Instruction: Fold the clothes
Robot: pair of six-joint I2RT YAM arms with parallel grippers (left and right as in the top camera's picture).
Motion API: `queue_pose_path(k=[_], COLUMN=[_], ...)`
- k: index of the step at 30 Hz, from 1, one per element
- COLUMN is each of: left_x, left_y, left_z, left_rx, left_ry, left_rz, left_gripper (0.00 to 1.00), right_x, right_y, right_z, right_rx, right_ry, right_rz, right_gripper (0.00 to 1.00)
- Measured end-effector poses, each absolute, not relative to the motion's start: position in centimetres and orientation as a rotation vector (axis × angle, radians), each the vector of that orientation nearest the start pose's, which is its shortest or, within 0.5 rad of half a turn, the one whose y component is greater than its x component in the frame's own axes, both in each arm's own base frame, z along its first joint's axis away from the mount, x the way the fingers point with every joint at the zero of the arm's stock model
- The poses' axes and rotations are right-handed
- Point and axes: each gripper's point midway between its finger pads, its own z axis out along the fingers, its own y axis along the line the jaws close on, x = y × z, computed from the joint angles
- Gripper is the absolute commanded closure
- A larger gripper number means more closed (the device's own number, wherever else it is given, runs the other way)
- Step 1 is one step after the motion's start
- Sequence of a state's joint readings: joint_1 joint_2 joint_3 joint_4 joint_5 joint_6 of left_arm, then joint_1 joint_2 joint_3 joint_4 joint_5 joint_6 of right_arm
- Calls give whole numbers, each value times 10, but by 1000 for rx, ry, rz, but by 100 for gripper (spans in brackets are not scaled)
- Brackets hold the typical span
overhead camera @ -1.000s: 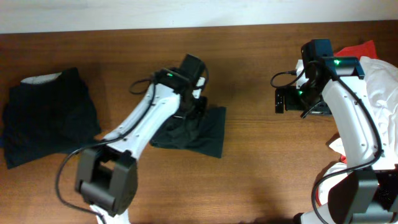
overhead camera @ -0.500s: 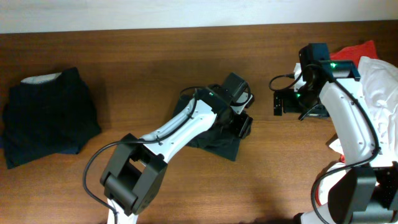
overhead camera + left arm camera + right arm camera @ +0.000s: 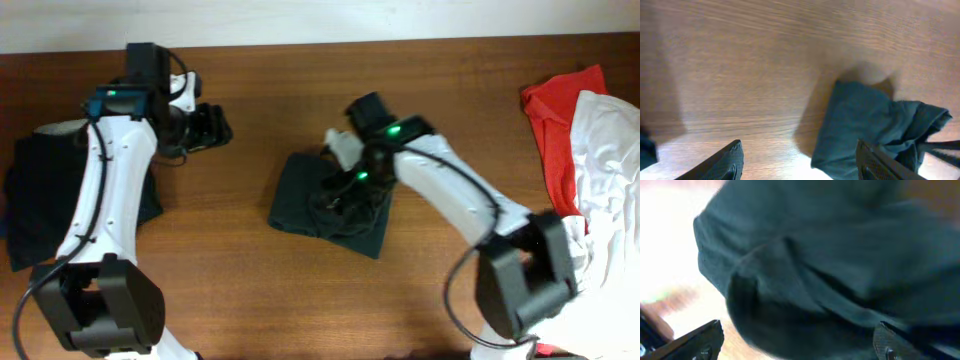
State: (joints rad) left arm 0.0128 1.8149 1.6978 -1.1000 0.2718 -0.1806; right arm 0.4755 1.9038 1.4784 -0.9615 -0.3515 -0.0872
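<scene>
My right gripper spreads wide just over the folded dark cloth garment, long axis slanting left-to-right; my left gripper gapes above the brown wooden table.

The brown wooden table carries a folded dark garment near its middle, a black shirt at the left edge, and a red shirt touching a white shirt at the right edge

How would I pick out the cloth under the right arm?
Start at the middle of the wooden table. One small dark cloth lies there alone, below the open right gripper. The bigger black pile sits at the left edge, with the red shirt and white shirt at the right edge.
</scene>
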Motion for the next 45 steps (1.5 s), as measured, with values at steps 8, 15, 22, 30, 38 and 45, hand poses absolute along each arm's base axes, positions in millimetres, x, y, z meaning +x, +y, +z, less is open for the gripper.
queue_pose_path(k=[8,15,22,30,38,45], left_x=[414,410,408,406,404,446], left_y=[-31,-37,-39,-37,-37,-136], left_z=[174,173,168,167,166,162], left_rx=[-243,-225,-187,-190,-193,360], left_ry=[2790,2810,2828,2837,2846,2637], left_rz=[-417,-420,-320,-309,-310,-392], left_gripper=[25,20,16,16,16,16], right_x=[298,276,328,312,261,292], right_y=[191,112,197,221,135,169], right_z=[52,60,112,65,68,135], right_rx=[-793,-331,-578,-696,-158,-47], right_ry=[3113,3411,2995,3096,3460,3174], right_rz=[146,-10,514,484,-185,417], right_gripper=[75,61,30,95,71,70])
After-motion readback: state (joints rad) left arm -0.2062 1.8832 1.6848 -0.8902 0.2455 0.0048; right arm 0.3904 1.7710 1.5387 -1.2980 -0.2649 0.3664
